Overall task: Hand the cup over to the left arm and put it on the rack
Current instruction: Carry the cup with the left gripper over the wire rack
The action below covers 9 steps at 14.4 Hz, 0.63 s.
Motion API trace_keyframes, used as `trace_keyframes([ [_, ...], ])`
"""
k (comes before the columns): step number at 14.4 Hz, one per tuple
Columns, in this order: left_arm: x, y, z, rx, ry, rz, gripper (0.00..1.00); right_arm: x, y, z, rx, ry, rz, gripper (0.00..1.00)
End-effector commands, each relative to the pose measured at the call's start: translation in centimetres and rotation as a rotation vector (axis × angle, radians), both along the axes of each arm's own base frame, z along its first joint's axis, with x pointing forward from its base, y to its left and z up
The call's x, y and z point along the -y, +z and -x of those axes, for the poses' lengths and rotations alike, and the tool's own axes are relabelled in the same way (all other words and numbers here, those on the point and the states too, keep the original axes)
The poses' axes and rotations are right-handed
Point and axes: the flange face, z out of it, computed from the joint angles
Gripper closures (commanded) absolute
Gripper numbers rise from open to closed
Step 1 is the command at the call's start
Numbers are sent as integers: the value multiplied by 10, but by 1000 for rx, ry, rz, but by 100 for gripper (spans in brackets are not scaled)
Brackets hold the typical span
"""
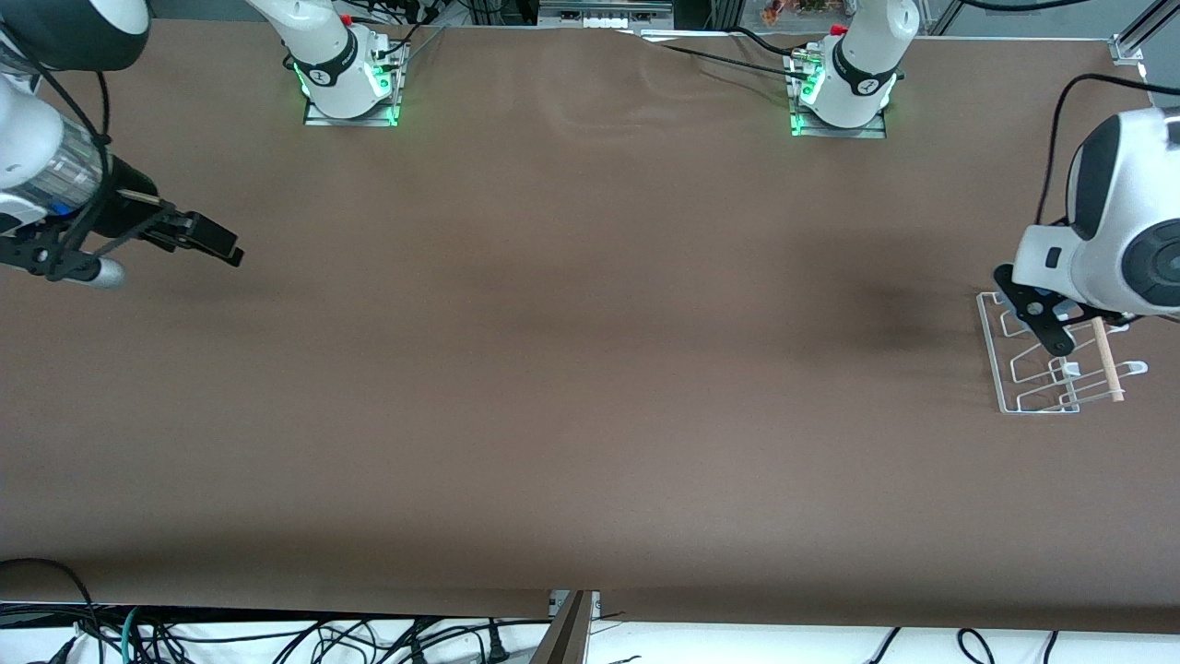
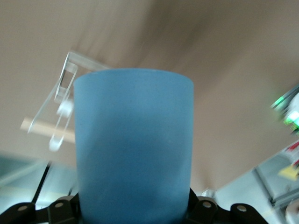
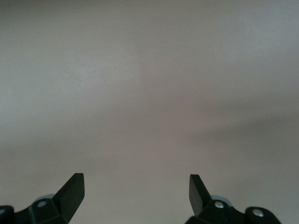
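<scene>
We see the left gripper [image 1: 1051,318] poised over the rack [image 1: 1000,369] at the left arm's end of the table [image 1: 572,369], its fingers pinched on the cup [image 2: 134,144]. In the left wrist view the blue cup fills the frame between the jaws, the rack's clear frame and its wooden dowel [image 1: 1107,361] showing just past its rim; from the front camera the cup itself is hidden by the wrist. At the right arm's end, the right gripper [image 1: 217,242] moves above bare table, its fingers [image 3: 72,190] spread wide with nothing between them.
</scene>
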Motion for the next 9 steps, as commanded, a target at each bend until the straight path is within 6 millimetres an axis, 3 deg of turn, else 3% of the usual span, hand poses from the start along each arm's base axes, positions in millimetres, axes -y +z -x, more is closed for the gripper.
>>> trace_keyframes([
  [1,-25,-14,-13,-26,-36,-221,100,7,3,5,21,80,28,1],
  [3,-31,-22,-20,-69,-100,-365,100,11,5,0,27,82,52,1],
  [6,-24,-59,-36,-131,-198,-506,100,13,4,4,4,192,66,1],
  [9,-32,-91,-44,-167,-253,-557,100,14,2,4,-3,229,65,1],
])
